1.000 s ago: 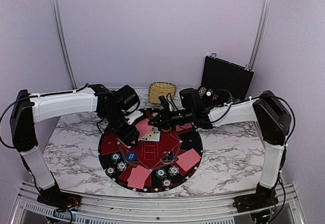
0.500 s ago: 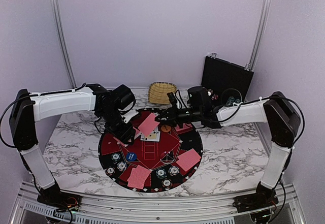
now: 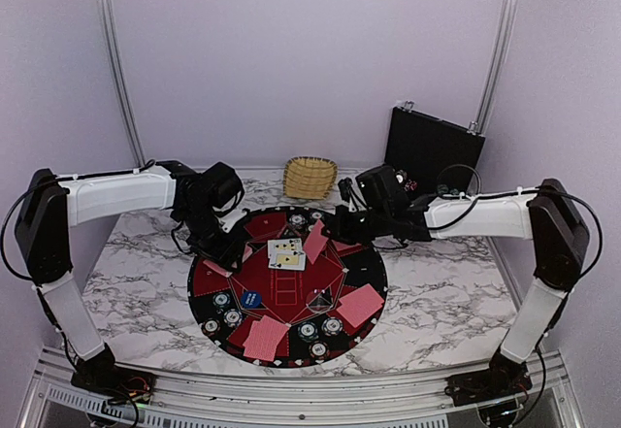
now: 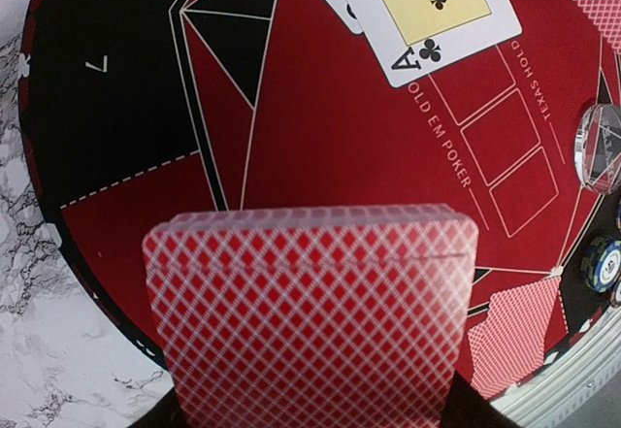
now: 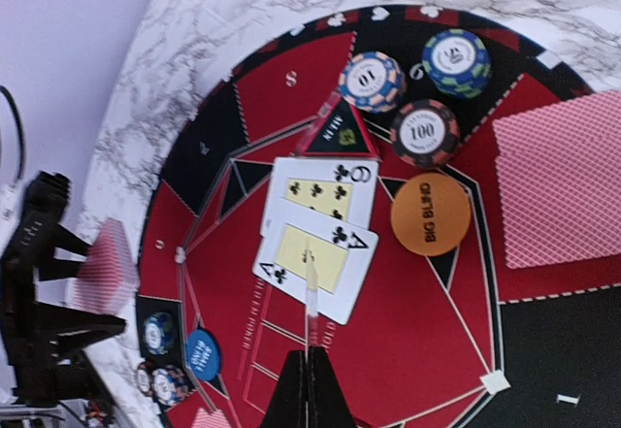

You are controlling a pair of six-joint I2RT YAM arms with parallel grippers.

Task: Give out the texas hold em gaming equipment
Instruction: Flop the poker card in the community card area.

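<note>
Two face-up cards (image 5: 315, 234) lie mid-mat (image 3: 374, 271) for all players, while the left fingers (image 3: 231, 251) hold the red-backed deck (image 4: 310, 312) ready to deal and the right fingers (image 5: 309, 350) pinch one edge-on card (image 3: 316, 241).

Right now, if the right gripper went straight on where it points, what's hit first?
Likely the face-up ace of clubs card on the round red-and-black mat; the right gripper, shut on an edge-on red-backed card, aims at it. Depth unclear.
</note>
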